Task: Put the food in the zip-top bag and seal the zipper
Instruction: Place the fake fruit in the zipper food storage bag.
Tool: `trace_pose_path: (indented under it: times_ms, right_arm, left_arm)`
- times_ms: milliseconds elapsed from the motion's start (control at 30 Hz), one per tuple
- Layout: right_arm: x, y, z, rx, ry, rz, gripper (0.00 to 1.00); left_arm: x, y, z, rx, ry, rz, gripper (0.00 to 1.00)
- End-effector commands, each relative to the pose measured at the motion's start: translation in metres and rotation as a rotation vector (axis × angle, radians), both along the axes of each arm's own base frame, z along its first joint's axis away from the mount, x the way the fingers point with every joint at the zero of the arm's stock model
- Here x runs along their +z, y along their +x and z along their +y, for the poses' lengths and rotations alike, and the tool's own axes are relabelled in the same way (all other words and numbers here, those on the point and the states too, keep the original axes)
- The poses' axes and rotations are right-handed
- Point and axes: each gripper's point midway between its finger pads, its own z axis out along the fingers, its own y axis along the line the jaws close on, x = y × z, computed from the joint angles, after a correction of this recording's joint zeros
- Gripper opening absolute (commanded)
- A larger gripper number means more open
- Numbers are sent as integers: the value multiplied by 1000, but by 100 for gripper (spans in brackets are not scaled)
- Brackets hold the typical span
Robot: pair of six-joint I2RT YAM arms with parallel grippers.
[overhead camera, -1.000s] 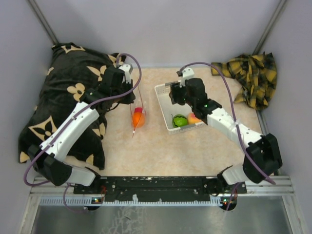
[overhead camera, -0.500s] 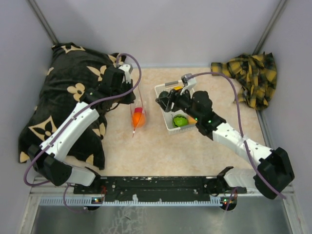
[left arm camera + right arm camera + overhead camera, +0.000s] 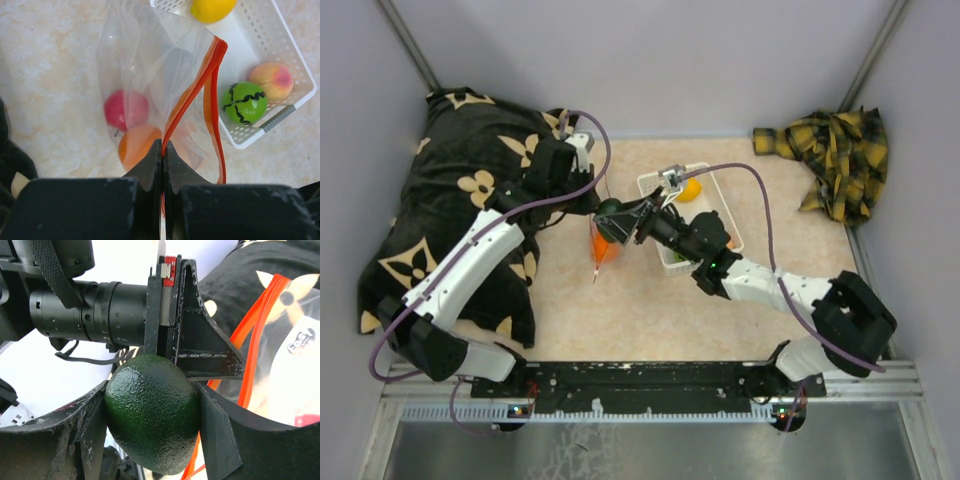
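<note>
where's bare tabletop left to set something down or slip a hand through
Widest: the table in front, between zip-top bag, white basket and the arm bases. Also a strip between basket and plaid cloth. Crowded at the bag mouth, where the right tool holds the avocado.

My top camera looks down on the whole worktop (image 3: 650,300); both wrist cameras sit close, facing the zip-top bag (image 3: 145,65) it also shows.
</note>
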Motion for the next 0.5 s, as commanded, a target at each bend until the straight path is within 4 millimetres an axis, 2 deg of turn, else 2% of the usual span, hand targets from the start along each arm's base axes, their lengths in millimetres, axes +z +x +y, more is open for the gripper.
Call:
trace_pose_path:
  times_ms: [0, 167, 467]
  right_arm:
    - [39, -8, -1, 18, 246, -86, 35]
    - [24, 3, 1, -23, 278, -108, 35]
    - [-9, 14, -5, -94, 290, -117, 35]
  left_arm:
    - [5, -3, -8, -31, -46, -8, 0]
    - [5, -4, -9, -37, -49, -6, 0]
    - [17, -8, -13, -75, -125, -14, 0]
